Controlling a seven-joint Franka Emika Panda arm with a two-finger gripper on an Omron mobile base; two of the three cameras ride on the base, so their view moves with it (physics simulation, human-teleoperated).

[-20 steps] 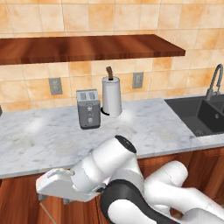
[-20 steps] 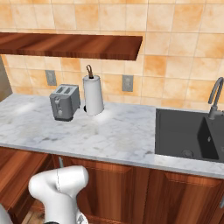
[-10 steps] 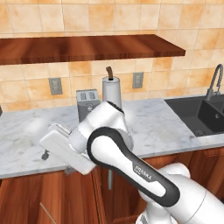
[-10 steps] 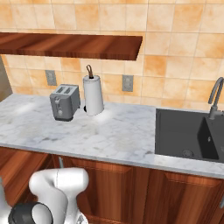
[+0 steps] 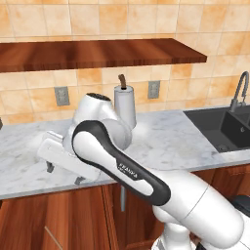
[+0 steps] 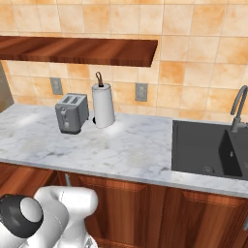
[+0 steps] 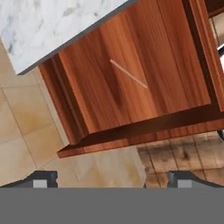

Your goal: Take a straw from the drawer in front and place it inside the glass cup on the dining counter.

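In the left base view the arm bends over the marble worktop (image 5: 166,139), and the gripper (image 5: 64,174) hangs at the left, at the worktop's front edge. Its two dark fingertips (image 5: 49,167) point down and stand well apart, with nothing between them. Behind the gripper and to its right a white paper towel roll (image 5: 125,103) stands upright against the orange tiled wall. Far off to the gripper's right a dark sink (image 5: 224,128) is set into the worktop, with a grey tap (image 5: 238,90) behind it. A long wooden shelf (image 5: 97,52) runs along the wall above all of this.

In the right base view a grey toaster (image 6: 71,113) stands on the worktop just beside the paper towel roll, on the side away from the sink. The reddish wood cabinet fronts run below the worktop edge.

In the hand view the gripper (image 7: 112,178) looks down into the drawer (image 7: 131,74), which is pulled out from under the marble edge. The fingertips show at the two bottom corners, set wide and empty. The straw (image 7: 128,74) lies flat on the drawer's wooden bottom, slantwise, straight ahead of the gripper and well apart from it, touching neither finger. Pale wall tiles show beside the drawer, nearer the gripper.
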